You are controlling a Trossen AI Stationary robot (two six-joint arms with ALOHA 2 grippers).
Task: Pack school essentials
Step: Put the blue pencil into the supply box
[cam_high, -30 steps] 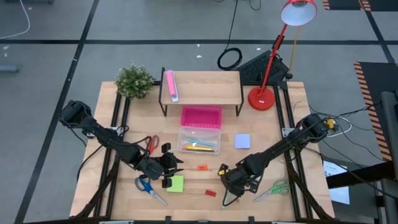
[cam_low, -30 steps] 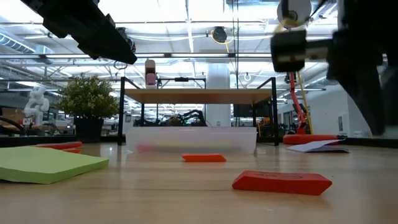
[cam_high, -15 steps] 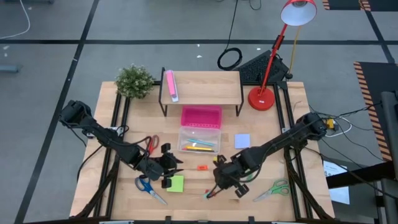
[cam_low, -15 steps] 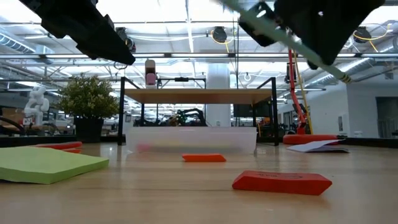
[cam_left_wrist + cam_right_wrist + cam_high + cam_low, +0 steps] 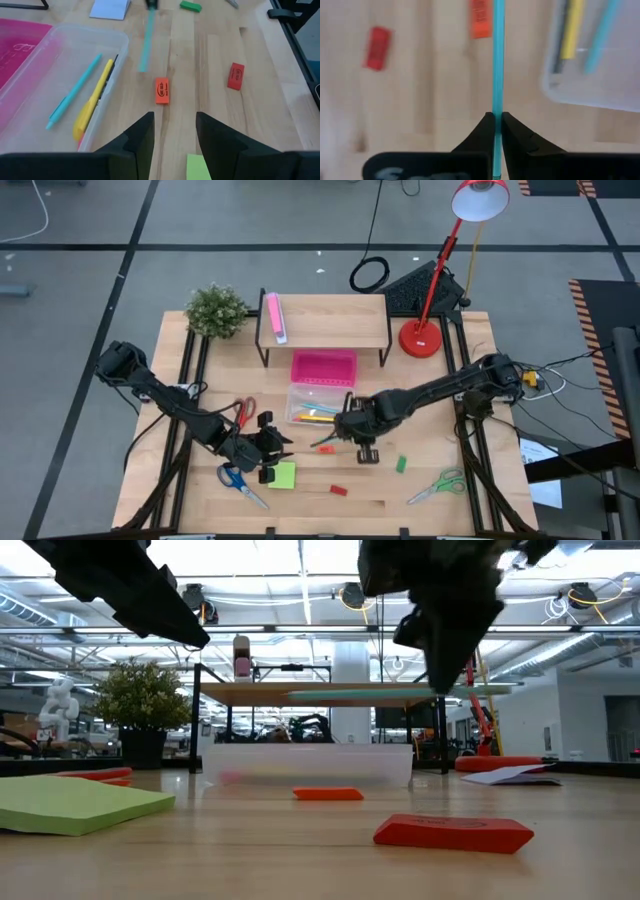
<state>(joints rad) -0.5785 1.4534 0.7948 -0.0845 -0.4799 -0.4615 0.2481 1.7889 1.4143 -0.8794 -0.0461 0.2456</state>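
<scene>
My right gripper [image 5: 347, 434] is shut on a thin teal pen [image 5: 497, 60], just near of the clear box [image 5: 320, 408] that holds teal and yellow pens [image 5: 89, 95]. In the low view the pen [image 5: 400, 694] hangs level above the table. My left gripper [image 5: 175, 137] stands open above the lime-green note pad [image 5: 283, 474], touching nothing. On the wood lie an orange eraser [image 5: 161, 91], a red eraser [image 5: 235, 76] and a green eraser [image 5: 401, 464]. Blue scissors [image 5: 240, 481], red scissors [image 5: 245, 412] and green scissors [image 5: 440, 483] lie flat. My right gripper pinches the teal pen [image 5: 495, 117] between its two fingers, close to one end. The rest of the pen runs on ahead past the fingertips. The pen is lifted clear of the table and lies about level.
A pink tray [image 5: 323, 367] sits beyond the clear box, under a small wooden shelf [image 5: 325, 320] that carries a pink-and-white oblong object [image 5: 273, 317]. A potted plant [image 5: 215, 310] stands far left, a red lamp [image 5: 422, 338] far right. A pale-blue note pad [image 5: 111, 7] lies right of the box.
My right gripper has gone from the table's near right part toward the left and far edges, up to the clear box, carrying the teal pen. The pen has swung from slanting to about level. The green eraser now shows where the gripper was.
</scene>
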